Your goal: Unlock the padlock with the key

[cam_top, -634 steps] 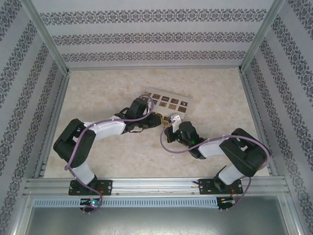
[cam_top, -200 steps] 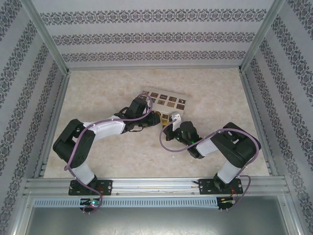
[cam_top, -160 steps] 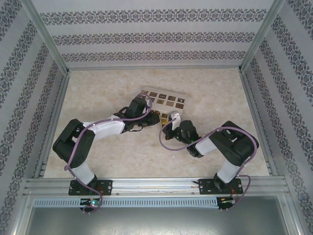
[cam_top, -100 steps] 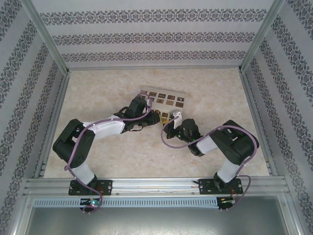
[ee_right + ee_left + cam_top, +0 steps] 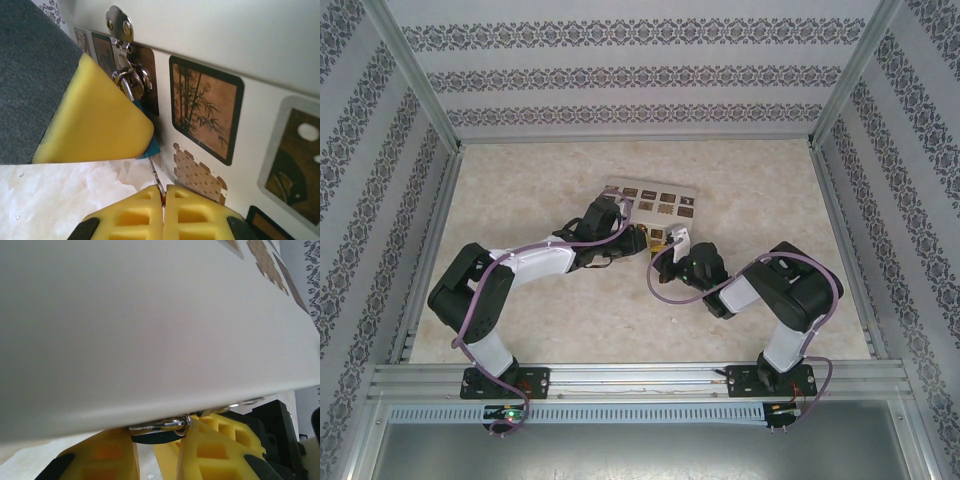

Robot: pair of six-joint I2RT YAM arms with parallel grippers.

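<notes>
Padlock (image 5: 153,146): body almost wholly hidden behind a finger (image 5: 95,125) of the left gripper (image 5: 159,439); one teal corner showed.
Keyhole: hidden.
Key (image 5: 155,176): thin blade alone visible; head buried between the closed pads of the right gripper (image 5: 164,196).
Key tip: lost behind the padlock's corner; insertion could not be told.
Box (image 5: 150,325): blurred in the left wrist view, cut by three edges.
Right fingers (image 5: 195,215): cut off by the lower edge.
Top view: padlock and key too small to make out.
</notes>
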